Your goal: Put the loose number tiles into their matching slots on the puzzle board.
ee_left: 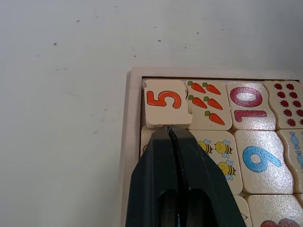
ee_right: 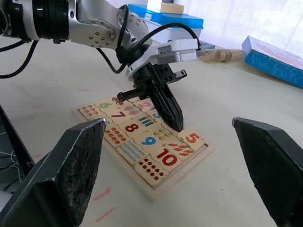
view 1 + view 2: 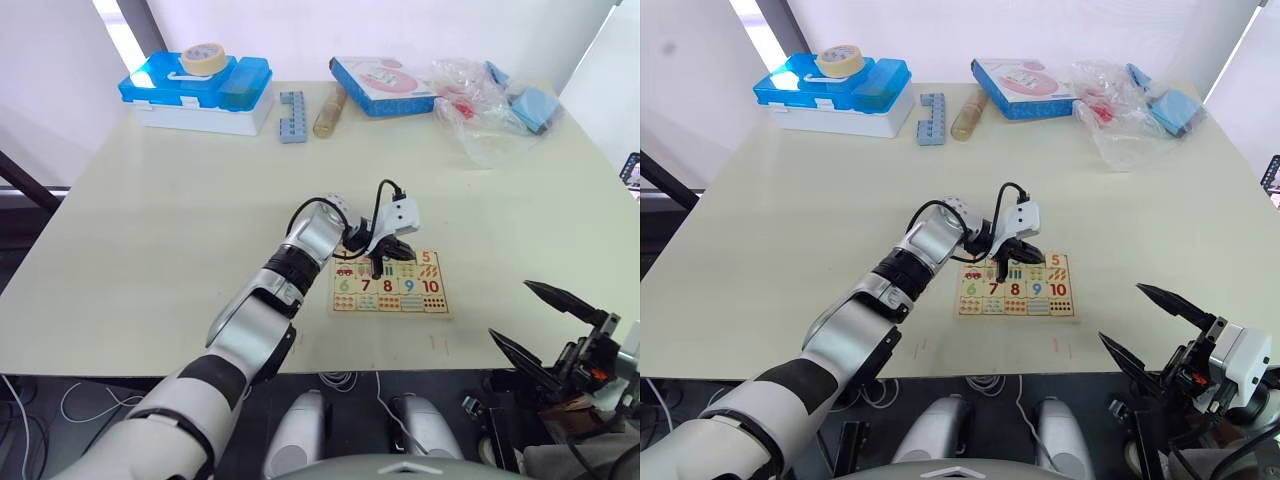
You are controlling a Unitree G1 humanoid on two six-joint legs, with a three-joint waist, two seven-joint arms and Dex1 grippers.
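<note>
Black left tool [image 1: 171, 128] tip-down against red 5 tile [image 1: 165, 109].

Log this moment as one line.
left tool: shut, tips at 5 tile | tile: in board corner | right tool: open, off board

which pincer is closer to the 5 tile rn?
Left. The left pincer is shut, tips at the 5 tile edge on the puzzle board. The right pincer hangs open over the table, near its front edge.
</note>
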